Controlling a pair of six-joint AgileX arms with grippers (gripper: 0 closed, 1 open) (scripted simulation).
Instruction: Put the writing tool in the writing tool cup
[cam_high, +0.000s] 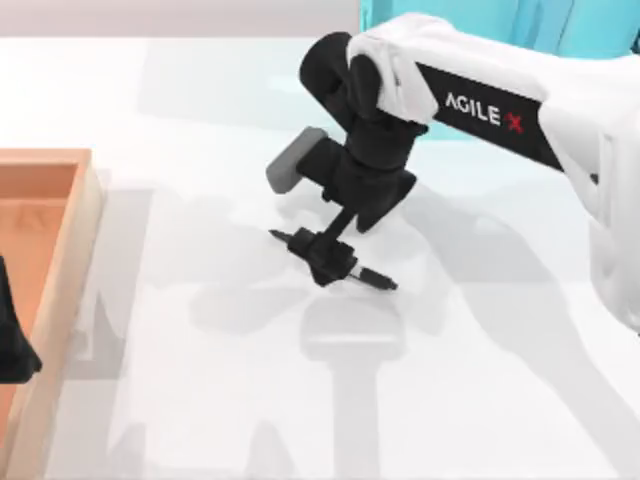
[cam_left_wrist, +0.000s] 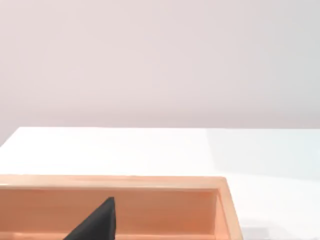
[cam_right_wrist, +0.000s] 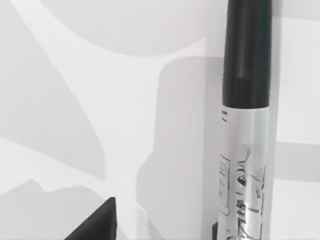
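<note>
Under right end effector (cam_high: 327, 258), one marker (cam_high: 372, 277)

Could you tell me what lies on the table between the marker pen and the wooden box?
Nothing: in the top view, bare white table separates the marker pen from the wooden box.

Right arm reaches in from top-right, wrist pitched down, right gripper (cam_high: 328, 255) low at table centre. Left gripper (cam_high: 12, 340) parked at left edge.

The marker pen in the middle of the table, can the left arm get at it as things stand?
Probably not easily: the right gripper is down on the marker pen, and the left gripper sits far off over the wooden tray.
</note>
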